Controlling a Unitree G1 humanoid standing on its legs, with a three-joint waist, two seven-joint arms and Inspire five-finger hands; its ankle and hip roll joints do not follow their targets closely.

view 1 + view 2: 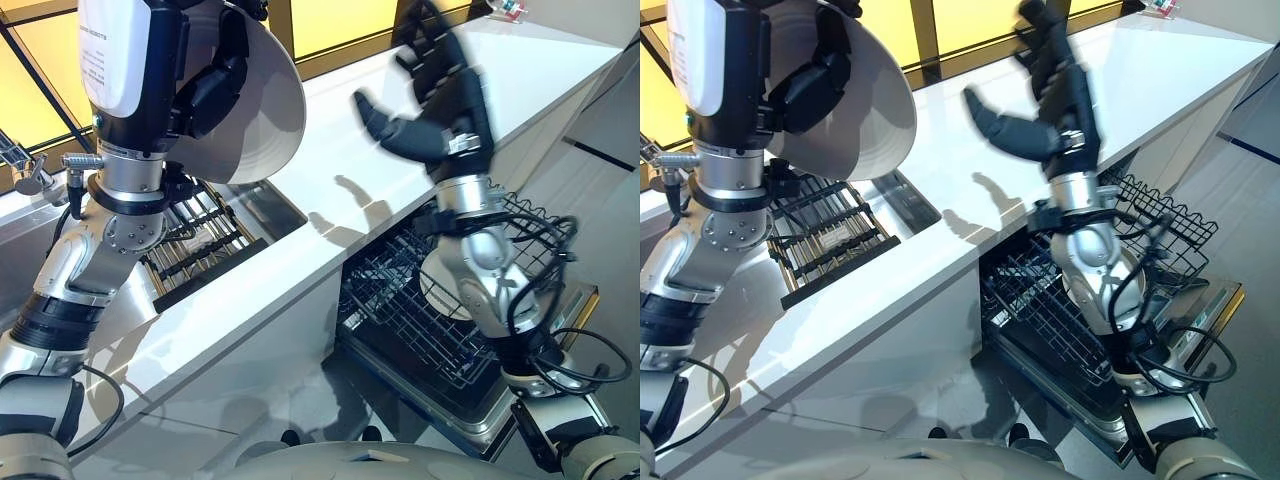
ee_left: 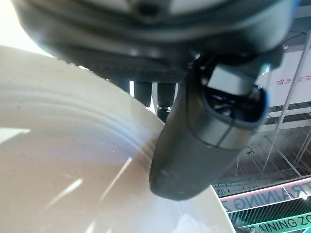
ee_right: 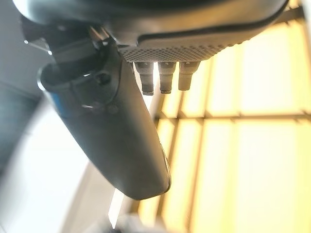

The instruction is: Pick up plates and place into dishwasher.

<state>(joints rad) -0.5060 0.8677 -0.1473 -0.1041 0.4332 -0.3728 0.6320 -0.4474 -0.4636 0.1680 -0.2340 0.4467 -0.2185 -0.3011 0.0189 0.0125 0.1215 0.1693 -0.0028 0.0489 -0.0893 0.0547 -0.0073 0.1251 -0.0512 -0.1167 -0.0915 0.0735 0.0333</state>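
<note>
The left hand pinches a white plate raised on edge above the counter; the right hand, fingers spread and empty, hovers between it and the open dishwasher rack below

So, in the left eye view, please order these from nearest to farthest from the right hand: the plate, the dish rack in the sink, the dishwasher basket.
From the right hand:
1. Dishwasher basket, just below it, under the counter.
2. Plate, to its left, held up by the left hand.
3. Dish rack, farther left and lower, in the sink.
</note>
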